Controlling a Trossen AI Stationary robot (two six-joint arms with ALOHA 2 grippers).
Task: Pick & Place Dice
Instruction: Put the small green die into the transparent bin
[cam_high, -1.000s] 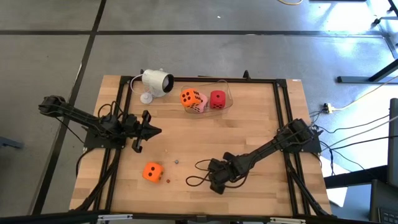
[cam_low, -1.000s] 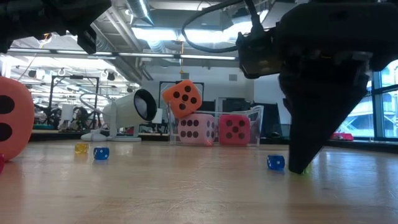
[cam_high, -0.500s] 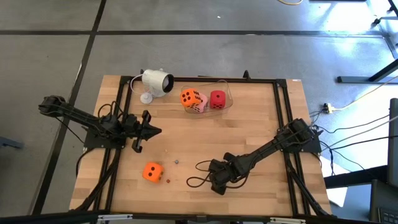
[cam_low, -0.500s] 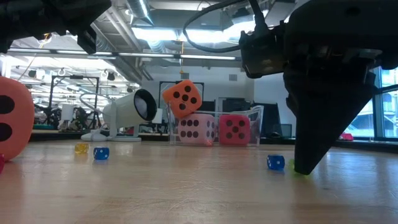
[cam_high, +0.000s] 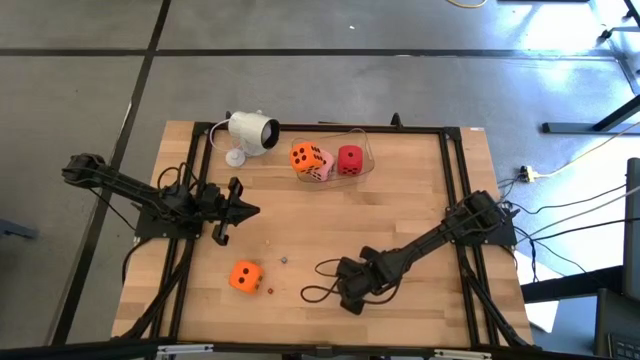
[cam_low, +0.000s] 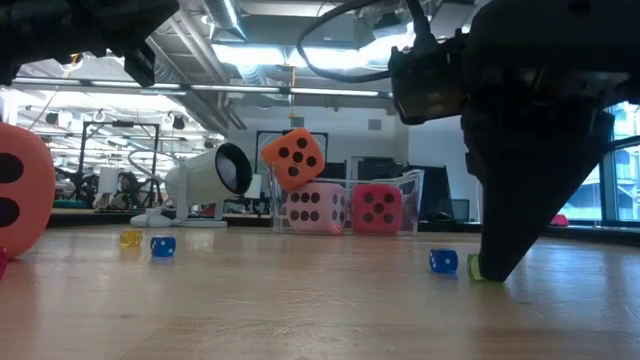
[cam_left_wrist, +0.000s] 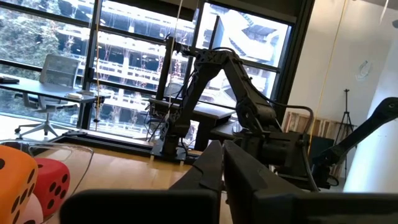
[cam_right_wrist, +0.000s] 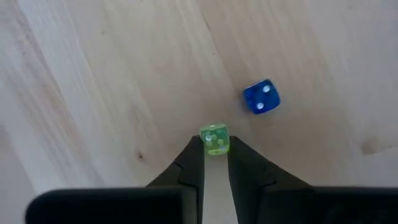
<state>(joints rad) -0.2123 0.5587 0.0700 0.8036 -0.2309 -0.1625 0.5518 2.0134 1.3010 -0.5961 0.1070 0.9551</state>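
**Right gripper pinches a tiny green die near the table's front**

Left gripper (cam_high: 228, 212) hovers at left, fingers together, empty. An orange die (cam_high: 244, 276) lies near-left. Three dice (cam_high: 325, 161) sit far-centre in a clear container (cam_high: 364, 150). Right gripper (cam_right_wrist: 215, 163), lowered near-centre, narrowly grips a small green die (cam_right_wrist: 215, 139); a blue one (cam_right_wrist: 261, 98) lies beside.

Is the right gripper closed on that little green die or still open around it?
Shut on it, or nearly: in the right wrist view the right gripper has the green die between its fingertips, both touching its sides.

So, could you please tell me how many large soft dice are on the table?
4: an orange die lies alone near the front; another orange die, a pink die and a red die sit in the clear container.
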